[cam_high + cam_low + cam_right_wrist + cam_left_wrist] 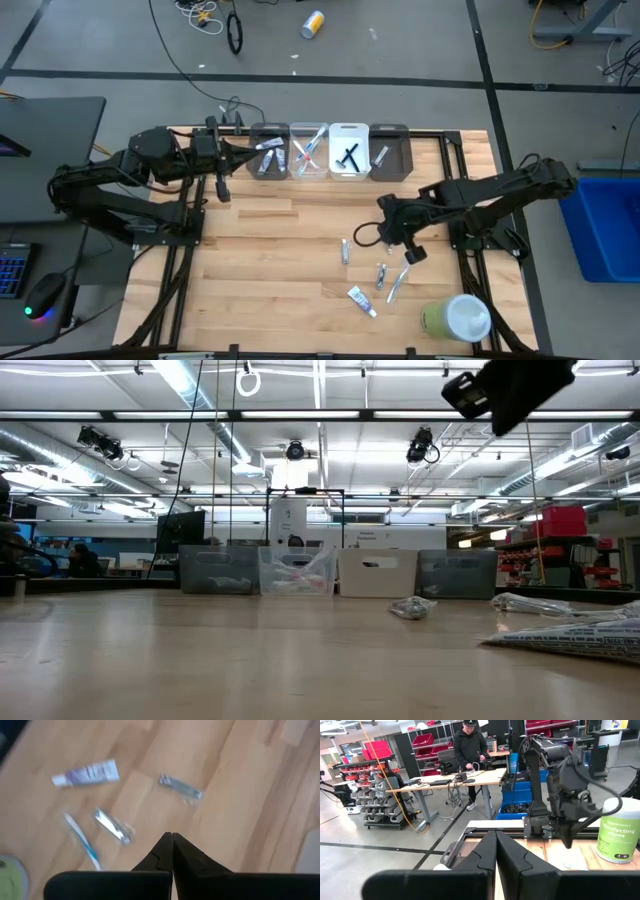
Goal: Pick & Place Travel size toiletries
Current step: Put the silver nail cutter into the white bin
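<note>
Several travel size toiletries lie loose on the wooden table: a small nail clipper (346,250), a second nail clipper (381,272), a toothbrush (397,285) and a white-blue toothpaste tube (361,299). My right gripper (411,254) hovers shut and empty just above and beside them. Its wrist view shows the toothpaste (87,773), two nail clippers (181,787) (112,826) and the toothbrush (82,840) beyond the shut fingertips (171,839). More toiletries sit in the bins at the back. My left gripper (243,152) is shut and empty by the leftmost bin (268,150).
Four bins line the table's far edge: grey, clear (308,150), white (348,150) and grey (390,150). A green-and-white round container (457,317) stands at the front right. A blue crate (603,225) sits off the table's right side. A person (472,750) works at a desk far behind.
</note>
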You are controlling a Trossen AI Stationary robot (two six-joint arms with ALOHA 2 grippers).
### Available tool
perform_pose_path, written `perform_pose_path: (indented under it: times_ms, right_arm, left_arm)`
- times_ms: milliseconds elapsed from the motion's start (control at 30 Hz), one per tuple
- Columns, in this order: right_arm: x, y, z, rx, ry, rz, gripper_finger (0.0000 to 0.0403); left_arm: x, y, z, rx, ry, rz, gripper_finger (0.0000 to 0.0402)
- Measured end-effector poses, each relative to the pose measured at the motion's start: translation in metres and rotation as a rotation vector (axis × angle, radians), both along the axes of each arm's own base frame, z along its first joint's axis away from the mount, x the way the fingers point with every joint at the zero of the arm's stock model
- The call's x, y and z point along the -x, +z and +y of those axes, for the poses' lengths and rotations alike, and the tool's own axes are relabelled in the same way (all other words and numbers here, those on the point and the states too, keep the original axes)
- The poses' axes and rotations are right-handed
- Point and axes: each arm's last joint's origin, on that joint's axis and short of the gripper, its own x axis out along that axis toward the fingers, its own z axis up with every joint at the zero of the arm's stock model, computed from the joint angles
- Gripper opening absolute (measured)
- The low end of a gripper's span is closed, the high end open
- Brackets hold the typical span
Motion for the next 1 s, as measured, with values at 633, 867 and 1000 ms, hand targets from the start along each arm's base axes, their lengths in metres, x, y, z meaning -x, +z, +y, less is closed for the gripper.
perform_pose_path:
  times_ms: [633, 867, 1000]
  right_arm:
    - [0.019, -0.060, -0.019, 0.354, 0.379, 0.174, 0.0097]
    - [0.029, -0.082, -0.022, 0.398, 0.545, 0.238, 0.0179]
    - [0.029, -0.094, -0.022, 0.400, 0.550, 0.229, 0.0209]
  left_arm:
    - [0.000, 0.000, 0.000, 0.000, 0.001, 0.000, 0.0009]
    - [0.000, 0.000, 0.001, -0.001, 0.021, 0.000, 0.0015]
    - [0.000, 0.000, 0.001, -0.003, 0.028, 0.001, 0.0017]
